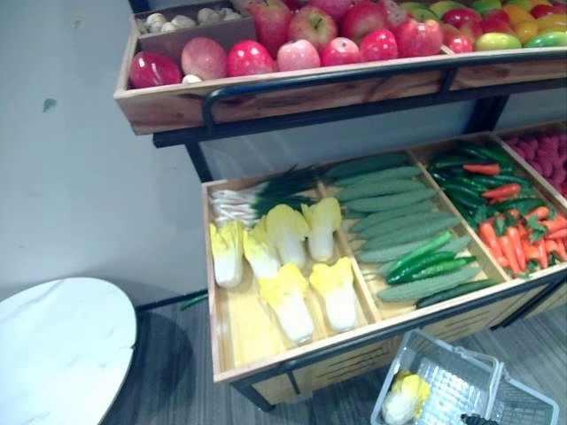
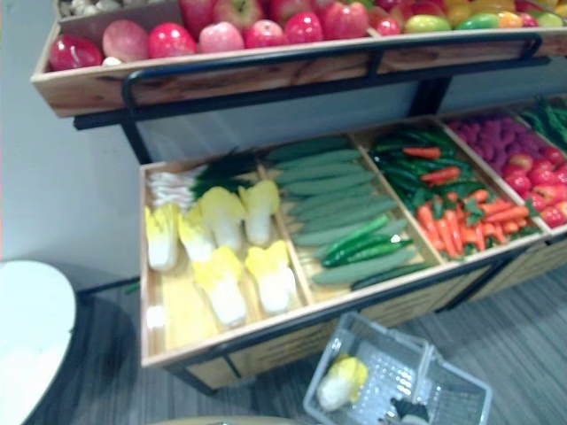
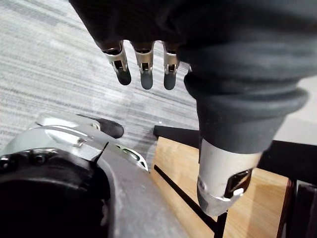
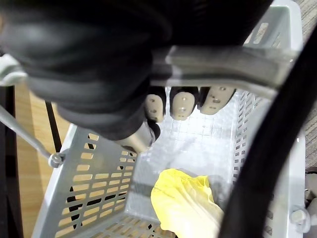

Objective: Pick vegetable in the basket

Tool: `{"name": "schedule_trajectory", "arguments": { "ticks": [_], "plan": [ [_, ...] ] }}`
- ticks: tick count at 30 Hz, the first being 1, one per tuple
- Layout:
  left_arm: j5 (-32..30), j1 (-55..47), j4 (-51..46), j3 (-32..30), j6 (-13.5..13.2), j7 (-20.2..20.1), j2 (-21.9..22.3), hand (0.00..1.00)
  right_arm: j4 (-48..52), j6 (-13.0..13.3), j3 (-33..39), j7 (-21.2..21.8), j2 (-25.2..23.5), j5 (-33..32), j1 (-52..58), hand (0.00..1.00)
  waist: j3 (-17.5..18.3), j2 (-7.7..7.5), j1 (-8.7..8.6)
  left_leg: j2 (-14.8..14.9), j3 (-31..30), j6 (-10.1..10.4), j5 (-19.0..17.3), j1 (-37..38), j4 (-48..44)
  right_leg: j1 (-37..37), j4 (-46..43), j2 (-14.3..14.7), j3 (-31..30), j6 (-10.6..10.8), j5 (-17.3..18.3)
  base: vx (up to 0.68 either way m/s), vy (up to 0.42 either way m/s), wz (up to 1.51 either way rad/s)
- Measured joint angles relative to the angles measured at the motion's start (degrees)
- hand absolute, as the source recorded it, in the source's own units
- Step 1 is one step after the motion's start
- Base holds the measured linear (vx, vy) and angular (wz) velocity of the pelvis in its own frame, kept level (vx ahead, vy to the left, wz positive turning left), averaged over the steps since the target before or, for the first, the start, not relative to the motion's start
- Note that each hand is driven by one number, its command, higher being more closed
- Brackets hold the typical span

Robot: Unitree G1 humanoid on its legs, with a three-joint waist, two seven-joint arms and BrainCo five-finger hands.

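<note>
Cabbage (image 1: 403,400) inside the basket (image 1: 456,367)

The left hand (image 3: 144,64) has a black ribbed cover over back and wrist, silver fingers (image 3: 120,67) with dark tips, and a silver thumb (image 3: 223,188) with a dark slot. The right hand (image 4: 181,105) has the same cover, and its fingers (image 4: 154,106) show pale pads edged in black.

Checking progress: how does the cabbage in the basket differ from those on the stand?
The basket cabbage lies alone in the grey basket, lower down; the stand cabbages lie several together in a wooden compartment. Both are yellow-leaved with white stems.
</note>
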State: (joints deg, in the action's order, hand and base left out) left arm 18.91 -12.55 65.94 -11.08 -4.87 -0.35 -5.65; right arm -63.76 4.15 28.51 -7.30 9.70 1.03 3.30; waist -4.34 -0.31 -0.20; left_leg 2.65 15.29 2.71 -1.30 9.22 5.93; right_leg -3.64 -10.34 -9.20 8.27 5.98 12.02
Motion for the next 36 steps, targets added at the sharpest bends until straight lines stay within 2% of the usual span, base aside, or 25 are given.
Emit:
{"name": "schedule_trajectory", "arguments": {
  "ticks": [1, 3, 4, 6, 9, 10, 11, 12, 14, 15, 16, 17, 18, 19, 20, 21, 22, 23, 24, 27, 30, 32, 33, 34, 36],
  "plan": [
    [-0.05, 0.05, -0.02, 0.16, 0.01, 0.07, -0.12, 0.00, 0.39, 0.11, 0.22, -0.07, -0.15, -0.01, 0.22, 1.00, -0.19, -0.15, -0.11, -0.19, 0.13, -0.05, -0.12, 0.13, 0.00, 0.22, -0.64, -0.23, -0.34, 0.28, 0.06, 0.05, 0.086, -0.29],
    [-3.35, 0.34, -0.03, 0.82, 0.46, 2.65, -0.97, 0.00, 3.00, 1.82, 0.94, -0.98, -2.18, -1.40, 1.58, 1.00, -1.31, -1.32, -1.30, -0.47, 2.36, -0.49, -0.54, 2.02, -0.35, 1.55, -4.03, -0.90, -3.26, 3.31, -1.00, 0.12, 0.092, -0.46],
    [-4.40, 0.66, -0.03, 0.81, 0.48, 3.42, -1.10, 0.00, 3.46, 2.19, 0.96, -1.03, -2.79, -1.64, 1.64, 1.00, -1.67, -1.48, -1.31, -0.17, 3.56, -0.47, -0.68, 2.26, -0.37, 1.82, -4.18, -0.56, -4.07, 3.39, -1.66, 0.12, 0.089, -0.75],
    [-8.07, 2.00, -0.41, 0.90, 0.66, 5.37, -1.27, 0.00, 5.60, 3.14, 0.86, -1.39, -4.92, -1.78, 2.08, 1.00, -2.04, -1.50, -1.28, 1.46, 7.36, -0.23, -1.07, 2.18, -0.43, 3.60, -3.00, 1.48, -5.01, 2.76, -5.82, 0.04, 0.089, -0.85],
    [-11.67, 4.80, -4.13, 1.43, 1.44, 7.18, -1.16, 0.00, 9.18, 5.03, -2.64, -0.87, -6.83, -1.56, 1.74, 1.00, -4.76, 0.21, -0.88, 6.82, 17.66, -1.68, -2.34, 0.21, -3.42, 5.90, 3.96, 6.35, 0.52, 0.24, -18.48, -0.03, 0.075, -1.43],
    [-11.83, 5.10, -5.25, 1.65, 1.49, 7.58, -1.32, 0.00, 9.42, 5.34, -3.60, -0.78, -6.81, -1.45, 1.36, 1.00, -5.00, -0.10, -0.90, 7.30, 19.90, -2.11, -2.72, -0.43, -3.96, 6.93, 2.15, 6.07, 3.77, -0.50, -17.52, -0.13, 0.042, -1.61],
    [-11.58, 6.19, -5.96, 1.52, 2.62, 8.46, -1.86, 0.00, 9.47, 5.71, -4.32, -0.74, -6.71, -1.23, 0.54, 1.00, -5.43, -1.09, -1.27, 7.23, 24.04, -2.12, -3.15, -0.78, -4.05, 9.24, -7.63, 3.48, 11.03, -3.74, -12.38, -0.10, 0.045, -1.59],
    [-10.79, 5.80, -5.97, 1.32, 3.62, 9.35, -2.17, 0.00, 9.15, 5.91, -4.31, -0.94, -6.55, -1.14, 0.20, 1.00, -5.43, -1.19, -1.09, 7.34, 27.95, -2.23, -3.22, -0.41, -4.06, 9.08, -15.20, 0.99, 16.79, -4.50, -8.11, -0.05, 0.062, -1.57],
    [-10.06, 4.25, -6.09, 0.98, 3.77, 10.07, -2.28, 0.00, 8.65, 6.05, -5.56, -0.84, -5.69, -0.91, 0.19, 1.00, -5.44, -1.21, -0.90, 7.40, 33.45, -2.44, -3.33, 0.03, -5.19, 6.21, -19.45, -2.22, 21.35, -4.80, -7.34, 0.03, 0.006, -1.53],
    [-10.02, 3.53, -5.97, -0.02, 4.22, 10.63, -2.36, 0.00, 8.57, 5.90, -6.63, -0.84, -5.70, -0.77, 0.17, 1.00, -5.30, -1.83, -0.78, 7.53, 35.94, -3.07, -3.73, -0.18, -7.21, 4.72, -19.38, -3.83, 22.41, -4.73, -7.58, 0.05, -0.124, -1.68],
    [-10.00, 2.94, -5.56, -1.25, 4.79, 11.24, -2.58, 0.00, 8.42, 5.72, -7.22, -0.80, -5.94, -0.41, 0.15, 1.00, -5.35, -2.65, -0.51, 8.08, 38.08, -3.88, -4.46, -0.56, -10.73, 2.71, -16.40, -4.90, 23.01, -5.00, -10.60, 0.07, -0.262, -1.75],
    [-9.98, 2.64, -4.32, -2.39, 5.29, 11.45, -3.32, 0.00, 7.94, 5.30, -8.29, -0.84, -6.08, 0.20, -0.04, 1.00, -5.69, -2.88, 0.41, 11.32, 39.61, -4.23, -7.16, -2.80, -19.66, 1.29, -10.80, -2.86, 24.00, -5.53, -11.43, 0.02, -0.278, -1.26],
    [-9.98, 2.62, -4.31, -2.39, 5.29, 11.45, -3.31, 0.00, 7.93, 5.29, -8.31, -0.85, -6.07, 0.21, -0.03, 1.00, -5.69, -2.86, 0.45, 11.37, 39.62, -4.26, -7.18, -2.85, -19.80, 1.28, -10.71, -2.84, 24.01, -5.51, -11.47, -0.15, -0.196, -1.47],
    [-10.12, 1.03, -3.91, -2.20, 5.31, 11.41, -1.78, 0.00, 6.67, 4.40, -8.38, -1.11, -4.68, 0.15, -0.95, 1.00, -5.42, -2.19, 0.83, 5.68, 36.27, -2.43, -7.05, -5.32, -12.10, 0.30, -2.45, -2.45, 21.82, -5.55, -11.73, -0.31, -0.058, -1.17],
    [-10.20, -0.06, -3.89, -1.71, 4.93, 11.39, -0.06, 0.00, 5.59, 3.58, -7.52, -1.07, -2.51, 0.14, -0.71, 1.00, -5.25, 0.19, 0.51, 4.51, 37.94, -5.35, -1.25, -6.54, -7.39, -0.41, 2.27, -0.26, 21.92, -4.97, -11.52, -0.31, 0.007, -1.32],
    [-10.26, -0.45, -3.76, -1.64, 4.97, 11.41, 0.36, 0.00, 4.60, 3.25, -7.26, -1.05, -2.22, 0.13, -0.88, 1.00, -5.08, 0.39, 0.44, 4.43, 39.39, -4.70, -2.45, -5.99, -6.96, -0.94, 4.13, 0.22, 22.14, -3.63, -10.60, -0.19, -0.035, -0.82],
    [-10.24, -0.36, -3.72, -1.66, 5.04, 11.54, -0.46, 0.00, 3.99, 2.71, -7.30, -0.96, -3.36, 0.10, -0.88, 1.00, -5.20, -0.34, 0.72, 3.89, 40.99, -4.59, -3.01, -6.12, -7.47, -1.61, 7.04, 0.04, 22.45, -2.30, -9.48, -0.11, -0.115, -0.70],
    [-10.25, -0.71, -3.68, -1.61, 5.09, 11.55, -1.31, 0.00, 3.99, 2.56, -7.32, -0.97, -4.81, -0.01, -0.92, 1.00, -5.37, -1.52, 0.78, 4.13, 42.67, -4.56, -2.99, -6.19, -8.33, -1.73, 9.31, 0.34, 22.48, -2.25, -9.47, -0.12, -0.195, -0.75],
    [-10.25, -1.07, -3.38, -1.54, 5.26, 11.55, -1.62, 0.00, 4.01, 2.68, -7.63, -0.96, -5.31, -0.01, -0.72, 1.00, -5.14, -1.98, 0.66, 4.46, 43.76, -4.56, -2.99, -6.10, -9.09, -1.76, 10.35, 0.64, 22.26, -2.20, -9.49, -0.12, -0.206, -0.65],
    [-10.65, -1.00, -2.91, -0.97, 5.55, 12.77, -2.43, 0.00, 4.44, 3.94, -8.45, -0.93, -4.92, -0.02, 0.67, 1.00, -5.16, -1.80, 0.07, 6.25, 43.92, -4.56, -3.00, -6.03, -11.99, -2.55, 11.32, 1.42, 21.50, -2.07, -9.57, -0.08, -0.110, -0.21],
    [-10.80, -0.75, -3.23, -0.42, 5.52, 12.28, -3.44, 0.00, 4.55, 4.48, -8.96, -0.76, -3.81, 0.04, 1.23, 1.00, -4.98, -1.17, 0.20, 8.86, 42.99, -4.57, -2.98, -6.21, -15.90, -2.72, 11.56, 2.44, 20.36, -2.29, -9.39, -0.17, -0.071, -0.13],
    [-11.25, -0.77, -3.43, -0.40, 4.93, 10.78, -2.09, 0.00, 4.34, 4.54, -9.39, -0.74, -2.88, 0.21, 0.65, 1.00, -5.17, -0.98, 0.69, 9.16, 30.78, -3.81, -2.20, -7.77, -19.85, -2.08, 11.05, 2.32, 17.11, -2.14, -8.97, -0.18, -0.022, -0.63],
    [-11.14, -1.17, -3.73, -0.53, 4.71, 10.32, -0.16, 0.00, 4.25, 4.51, -9.47, -0.76, -2.12, 0.41, -0.05, 1.00, -5.16, -0.71, 1.48, 8.14, 20.21, -3.03, -1.74, -8.40, -20.19, -0.47, 10.04, 2.35, 13.19, -2.37, -8.96, -0.17, -0.007, -1.04],
    [-11.17, -1.19, -3.82, -0.71, 4.48, 10.49, 0.61, 0.00, 4.09, 4.45, -9.91, -0.78, -1.48, 0.68, -0.38, 1.00, -5.05, -0.13, 2.03, 7.35, 14.70, -2.69, -1.86, -8.39, -19.82, 0.23, 9.94, 2.57, 11.18, -2.39, -9.28, -0.17, 0.010, -1.41],
    [-11.17, -1.91, -3.97, -0.62, 3.58, 9.67, 1.86, 0.00, 2.16, 3.93, -12.20, -0.10, 1.00, 1.26, -2.63, 1.00, -4.01, 2.23, 2.47, 4.47, -2.80, 0.37, -3.48, -7.17, -14.76, 3.91, 10.46, 4.36, 3.41, -2.07, -10.26, -0.08, 0.031, -1.54]
  ]
}}
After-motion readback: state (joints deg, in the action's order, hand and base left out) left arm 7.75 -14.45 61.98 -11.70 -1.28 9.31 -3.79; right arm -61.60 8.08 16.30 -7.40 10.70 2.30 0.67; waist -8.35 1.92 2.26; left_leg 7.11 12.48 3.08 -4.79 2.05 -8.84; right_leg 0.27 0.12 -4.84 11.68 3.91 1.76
